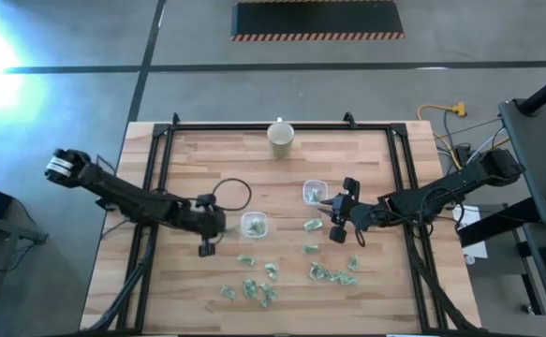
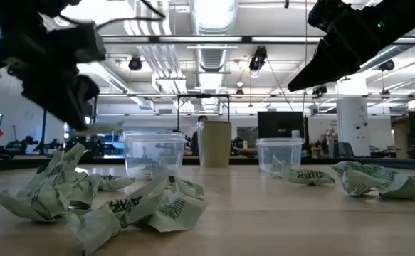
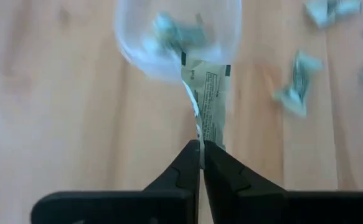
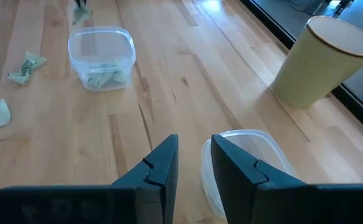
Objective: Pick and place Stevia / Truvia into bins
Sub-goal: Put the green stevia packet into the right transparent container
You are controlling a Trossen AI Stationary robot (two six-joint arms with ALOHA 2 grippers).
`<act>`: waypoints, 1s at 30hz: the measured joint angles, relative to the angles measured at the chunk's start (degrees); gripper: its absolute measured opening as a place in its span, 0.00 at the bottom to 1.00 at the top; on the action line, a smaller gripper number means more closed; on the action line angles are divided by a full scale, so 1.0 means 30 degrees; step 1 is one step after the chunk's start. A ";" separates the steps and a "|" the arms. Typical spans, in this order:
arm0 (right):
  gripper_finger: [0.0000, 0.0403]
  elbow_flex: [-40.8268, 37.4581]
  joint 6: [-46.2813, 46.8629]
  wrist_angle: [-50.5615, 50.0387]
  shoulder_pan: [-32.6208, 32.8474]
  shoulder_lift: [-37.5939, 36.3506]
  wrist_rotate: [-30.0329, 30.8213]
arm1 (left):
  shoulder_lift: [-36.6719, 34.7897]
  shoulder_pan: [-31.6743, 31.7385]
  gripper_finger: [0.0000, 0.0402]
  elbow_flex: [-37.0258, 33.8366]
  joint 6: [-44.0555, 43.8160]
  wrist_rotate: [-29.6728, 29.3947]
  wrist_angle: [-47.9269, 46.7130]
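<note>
Left gripper (image 3: 201, 148) clamped on a pale green-and-white paper packet (image 3: 210, 99), beside the left clear square plastic bin (image 1: 253, 224).

I see my right gripper (image 4: 192, 155) parted, empty, over the other clear bin (image 4: 246, 146); more crumpled packets (image 1: 254, 288) lie scattered nearer the table's front edge.

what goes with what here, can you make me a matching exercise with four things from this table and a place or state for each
Things:
1. left gripper
2. right gripper
3. cream cup
4. loose packets

States or places:
a. scattered on the near part of the table
b. open, empty, above a clear bin
c. standing at the far edge of the table
d. shut on a packet, beside the other bin

Pairs: 1-d, 2-b, 3-c, 4-a
</note>
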 joint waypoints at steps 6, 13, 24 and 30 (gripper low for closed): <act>0.20 0.0000 0.0000 0.0008 0.0006 0.0007 0.0000 | -0.1420 0.0015 0.00 -0.0010 0.2532 -0.2209 0.1979; 0.18 0.0000 0.0017 0.0044 0.0006 0.0015 0.0003 | -0.0599 0.0070 0.00 -0.0081 0.6124 -0.2850 0.6104; 0.20 0.0000 0.0265 0.0039 0.0006 0.0015 0.0000 | 0.2742 0.0834 0.00 0.0058 0.6816 -0.3285 0.7739; 0.18 0.0000 0.0306 0.0044 0.0006 0.0015 -0.0002 | 0.3440 0.0916 0.00 0.0203 0.6947 -0.3246 0.7915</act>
